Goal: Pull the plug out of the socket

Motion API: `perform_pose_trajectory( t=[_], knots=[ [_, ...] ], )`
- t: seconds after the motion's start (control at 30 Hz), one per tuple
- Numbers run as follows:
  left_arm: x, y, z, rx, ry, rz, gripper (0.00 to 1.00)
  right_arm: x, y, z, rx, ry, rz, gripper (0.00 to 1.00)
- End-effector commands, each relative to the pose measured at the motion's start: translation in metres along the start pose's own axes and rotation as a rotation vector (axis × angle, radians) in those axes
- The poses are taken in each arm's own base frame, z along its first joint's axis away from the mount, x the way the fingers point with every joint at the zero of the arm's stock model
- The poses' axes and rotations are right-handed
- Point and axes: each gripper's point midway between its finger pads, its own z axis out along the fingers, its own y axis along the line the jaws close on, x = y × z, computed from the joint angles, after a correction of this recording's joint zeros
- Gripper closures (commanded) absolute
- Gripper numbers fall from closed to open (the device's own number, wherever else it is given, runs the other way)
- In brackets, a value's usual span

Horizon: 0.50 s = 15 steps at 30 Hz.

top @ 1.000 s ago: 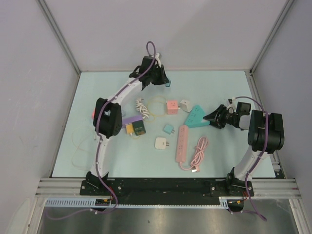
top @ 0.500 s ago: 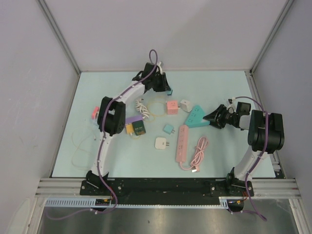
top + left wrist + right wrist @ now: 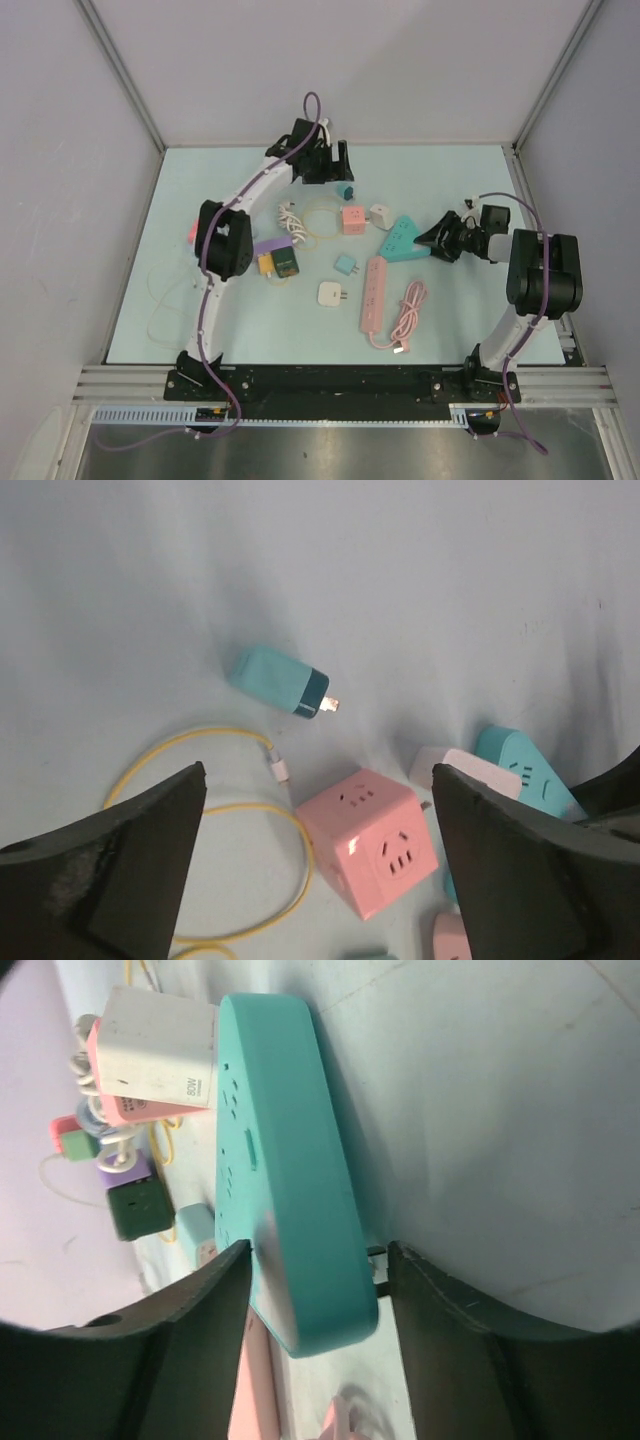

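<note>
A small teal plug (image 3: 345,190) lies loose on the table, prongs toward the right in the left wrist view (image 3: 280,680). My left gripper (image 3: 333,165) hovers just above and behind it, open wide with nothing between its fingers (image 3: 318,772). The teal triangular socket (image 3: 400,238) lies flat to the right. My right gripper (image 3: 432,240) straddles its near corner (image 3: 318,1248). One finger (image 3: 200,1310) is against the socket's face (image 3: 285,1160). A gap shows between the other finger (image 3: 450,1310) and the socket.
A pink cube socket (image 3: 352,218) and a white charger (image 3: 380,213) sit between the plug and the teal socket. A yellow cable (image 3: 320,222), a pink power strip (image 3: 373,292), a pink cable (image 3: 405,315) and several small adapters (image 3: 275,258) lie around the middle.
My left gripper has opened and let go of the teal plug, which now rests on the table. The right jaws have widened around the socket's corner.
</note>
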Motion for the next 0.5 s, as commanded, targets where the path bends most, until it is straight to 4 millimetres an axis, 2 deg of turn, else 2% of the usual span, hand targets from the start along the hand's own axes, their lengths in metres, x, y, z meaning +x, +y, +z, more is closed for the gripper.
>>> perform_pose_trajectory(
  t=[0.0, 0.03, 0.07, 0.1, 0.13, 0.17, 0.2, 0.23, 0.27, 0.3, 0.33, 0.37, 0.43, 0.47],
  knots=[
    [-0.058, -0.027, -0.124, -0.065, -0.193, 0.142, 0.0, -0.006, -0.032, -0.006, 0.255, -0.063, -0.065, 0.32],
    [-0.069, -0.033, -0.16, -0.086, -0.263, 0.175, 0.0, -0.006, -0.031, -0.011, 0.26, -0.059, -0.047, 0.27],
    [-0.069, -0.032, -0.175, -0.105, -0.289, 0.182, 0.0, -0.011, -0.027, -0.014, 0.258, -0.073, -0.051, 0.2],
    [-0.05, -0.019, -0.177, -0.145, -0.259, 0.175, 0.0, -0.015, -0.019, -0.022, 0.258, -0.093, -0.058, 0.18],
    [-0.046, -0.013, -0.187, -0.177, -0.273, 0.168, 0.0, -0.017, -0.016, -0.027, 0.262, -0.104, -0.062, 0.16],
    [-0.056, -0.013, -0.225, -0.227, -0.37, 0.152, 0.0, -0.021, -0.014, -0.031, 0.277, -0.123, -0.071, 0.12],
    [-0.034, 0.004, -0.223, -0.268, -0.345, 0.1, 0.0, -0.023, -0.005, -0.039, 0.282, -0.14, -0.084, 0.1],
    [-0.03, 0.006, -0.235, -0.278, -0.368, 0.083, 0.0, -0.024, -0.001, -0.045, 0.29, -0.154, -0.092, 0.08],
    [-0.031, 0.004, -0.262, -0.291, -0.436, 0.061, 0.0, -0.026, 0.0, -0.049, 0.314, -0.17, -0.102, 0.03],
    [-0.007, 0.018, -0.257, -0.313, -0.404, 0.019, 0.0, -0.022, 0.002, -0.054, 0.331, -0.166, -0.094, 0.01],
    [0.003, 0.021, -0.261, -0.314, -0.406, 0.008, 0.0, -0.027, 0.011, -0.064, 0.345, -0.208, -0.121, 0.0],
    [0.021, 0.027, -0.266, -0.317, -0.403, -0.002, 0.0, -0.025, 0.017, -0.067, 0.351, -0.213, -0.134, 0.0],
    [0.04, 0.035, -0.268, -0.332, -0.389, -0.036, 0.0, -0.027, 0.03, -0.083, 0.392, -0.274, -0.164, 0.0],
    [0.057, 0.048, -0.266, -0.368, -0.363, -0.054, 0.0, -0.024, 0.041, -0.085, 0.394, -0.285, -0.191, 0.0]
  ],
)
